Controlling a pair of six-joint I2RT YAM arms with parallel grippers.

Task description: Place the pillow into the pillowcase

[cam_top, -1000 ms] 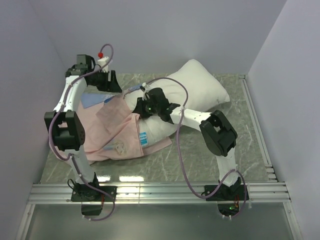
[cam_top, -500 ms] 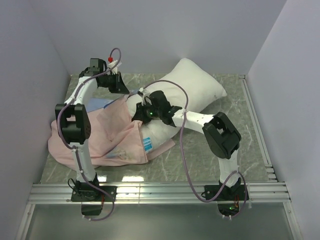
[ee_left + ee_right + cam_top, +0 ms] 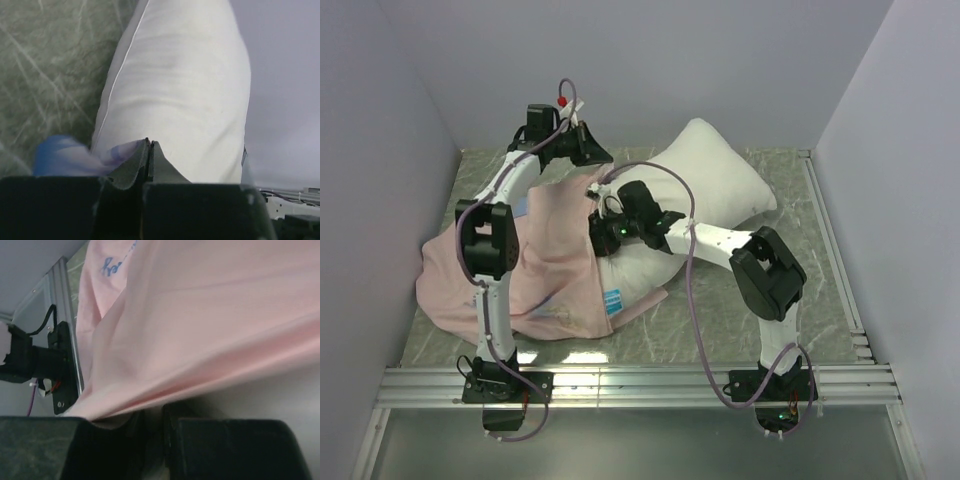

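The pillow (image 3: 720, 180) is white, plump and plain. It lies slantwise on the marbled surface (image 3: 720, 310), running from the centre out toward 2 o'clock. Its 7 o'clock end sits under the pillowcase (image 3: 545, 270). The pillowcase is thin pale-pink cloth, rumpled and spread toward 8 o'clock, w/ a small blue label on the pillow beside its 5 o'clock hem. In the left wrist view a blue-printed fold of it shows beside the white bulk of the pillow.

The left arm (image 3: 485, 240) rises from its base at 7 o'clock, w/ the elbow high. Its forearm reaches to approx 11 o'clock, where the left tool (image 3: 595, 152) is lifted above the pillow's far-left edge. The wrist view shows its fingers pressed together w/ a strip of pillowcase edge pinched btwn them.

The right arm (image 3: 765, 275) comes from 5 o'clock, folds at the elbow and stretches low toward 10 o'clock across the pillow. The right tool (image 3: 603, 232) is at the centre, right at the case's edge. Its fingers are nearly closed, w/ only a dark slit btwn them. Taut pink folds run from the tips, so it appears to grip the pillowcase.
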